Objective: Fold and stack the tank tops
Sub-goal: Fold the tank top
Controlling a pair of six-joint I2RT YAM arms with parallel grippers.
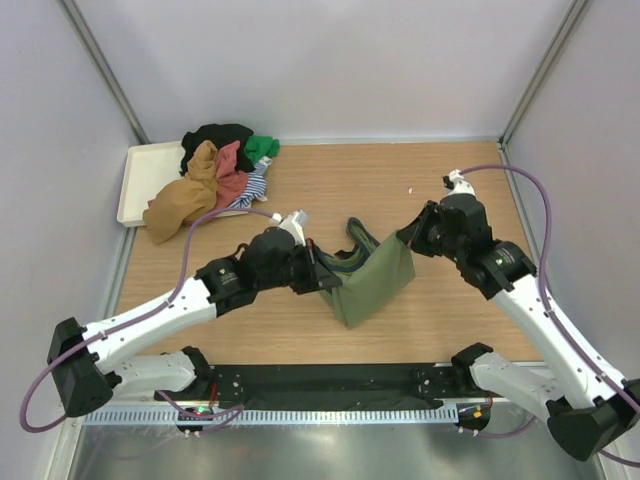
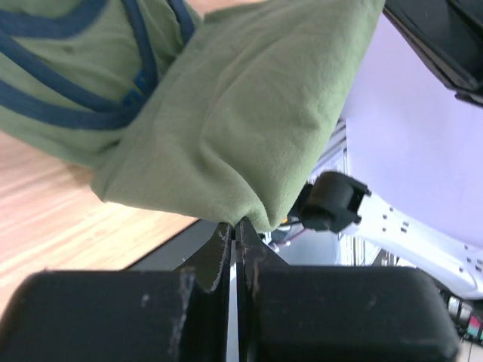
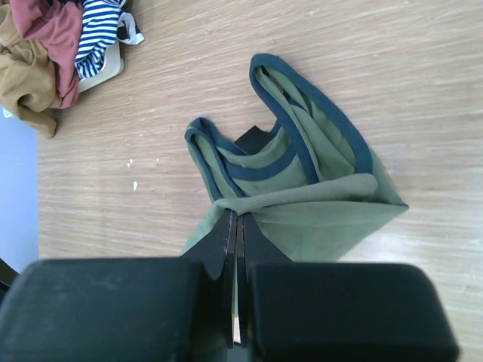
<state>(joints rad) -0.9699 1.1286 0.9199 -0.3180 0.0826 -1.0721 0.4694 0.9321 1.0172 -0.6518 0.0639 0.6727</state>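
1. Black base strip (image 1: 330, 382). Runs along the table's near edge, nearer than the olive tank top. Both arm bases are bolted to it.

2. Table (image 1: 450, 325). Light wood grain. It carries the cream tray, the pile and part of the olive tank top.

3. Left gripper (image 1: 322, 277). At the olive tank top's left corner. The jaws are pressed together on a fold of the green cloth, and the left wrist view shows the fabric bunched just above the fingertips.

4. Olive tank top (image 1: 375, 275). Mid-table, stretched between the two grippers.
   - It is doubled over into a rough wedge, with a point turned toward the near edge.
   - Navy trim (image 3: 309, 162) borders the straps and neckline, which loop out on the far side and lie on the wood.
   - The body is held up above the table by the two grippers.

5. Right gripper (image 1: 408, 238). At the olive tank top's right upper corner. The jaws are clamped tight on the folded edge, with cloth showing on both sides of the fingers in the right wrist view.

6. Cream tray (image 1: 140, 170). Well apart from the olive tank top, far and to its left, against the back corner.

7. Pile of tank tops (image 1: 215, 175). Unfolded and heaped, half on the tray and half spilling onto the table toward the olive tank top.
   - Mustard-brown top (image 1: 180, 205), the nearest.
   - Red top (image 1: 232, 178).
   - Striped top (image 1: 255, 188).
   - Bright green top (image 1: 262, 148).
   - Black top (image 1: 215, 137), the farthest.
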